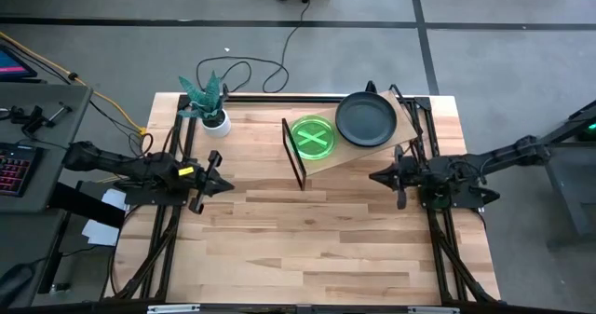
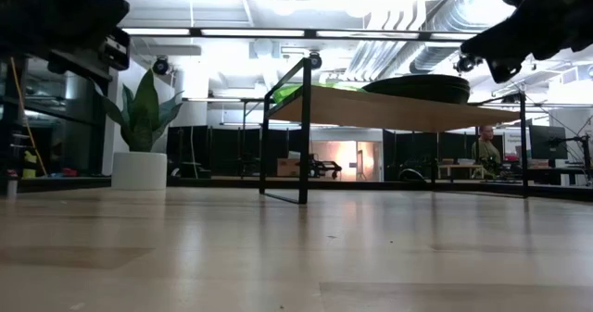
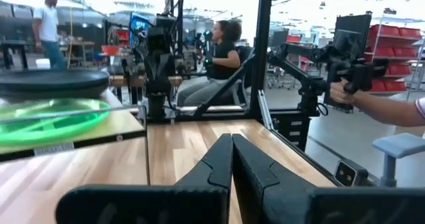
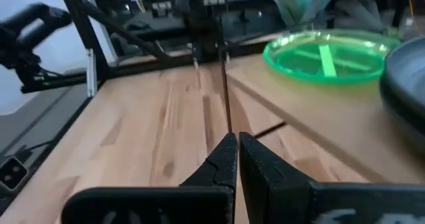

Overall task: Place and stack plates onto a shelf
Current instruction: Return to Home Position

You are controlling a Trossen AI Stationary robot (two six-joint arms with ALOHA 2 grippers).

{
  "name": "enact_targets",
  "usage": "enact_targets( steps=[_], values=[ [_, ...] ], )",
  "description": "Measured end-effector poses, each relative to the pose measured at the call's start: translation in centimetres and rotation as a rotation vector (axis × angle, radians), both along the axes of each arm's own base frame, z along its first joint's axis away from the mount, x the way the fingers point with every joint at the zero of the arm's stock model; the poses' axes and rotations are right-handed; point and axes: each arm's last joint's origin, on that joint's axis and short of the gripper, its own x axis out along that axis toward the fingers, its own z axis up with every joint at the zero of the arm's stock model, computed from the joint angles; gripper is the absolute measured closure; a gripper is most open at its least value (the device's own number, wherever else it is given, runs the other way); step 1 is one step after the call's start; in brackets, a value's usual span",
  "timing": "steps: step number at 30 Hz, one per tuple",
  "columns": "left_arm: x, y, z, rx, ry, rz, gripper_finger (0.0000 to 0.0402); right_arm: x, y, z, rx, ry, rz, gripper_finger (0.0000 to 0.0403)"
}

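Wooden tabletop (image 1: 307,239) on grey floor (image 1: 512,62); shelf (image 1: 406,118) at twelve o'clock carries green plates (image 1: 312,136) beside grey plates (image 1: 364,119). Left hand (image 1: 222,184) at nine, right hand (image 1: 377,176) at three, fingers pressed together

You had a spiky green plant in a round white pot (image 1: 216,122) near the back left corner of the light wooden tabletop (image 1: 317,244). A dark keyboard with red-lit keys (image 1: 11,170) sat off to its left, and a seated person in a dark top (image 3: 222,51) was beyond the table.

Matt grey plates (image 1: 364,118); translucent glossy plastic green plates (image 1: 313,137); light wood shelf (image 1: 403,123), black metal frame (image 1: 292,154).
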Motion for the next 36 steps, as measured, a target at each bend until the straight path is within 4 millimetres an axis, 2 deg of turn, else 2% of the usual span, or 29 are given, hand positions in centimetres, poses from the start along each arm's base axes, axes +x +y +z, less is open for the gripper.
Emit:
enact_targets(
  steps=[6,13,17,25,36],
  values=[
    [0.0,0.0,-0.1,-0.015,0.015,-0.002,0.0401,-1.0,-1.1,-0.4,-0.036,-0.075,0.001,0.0403],
    [0.0,0.0,-0.1,-0.015,0.015,-0.002,0.0401,-1.2,-1.4,-3.5,-0.064,-0.094,0.037,0.0403],
    [0.0,0.0,-0.1,-0.016,0.015,-0.002,0.0401,-1.2,-1.4,-4.5,-0.084,-0.094,0.042,0.0403],
    [0.0,0.0,-0.1,-0.016,0.015,-0.002,0.0401,-1.2,-1.4,-4.7,-0.162,-0.076,0.051,0.0403],
    [0.0,0.0,-0.1,-0.016,0.015,-0.003,0.0401,-1.2,-1.6,-4.7,-0.141,-0.077,0.020,0.0403]
  ],
)
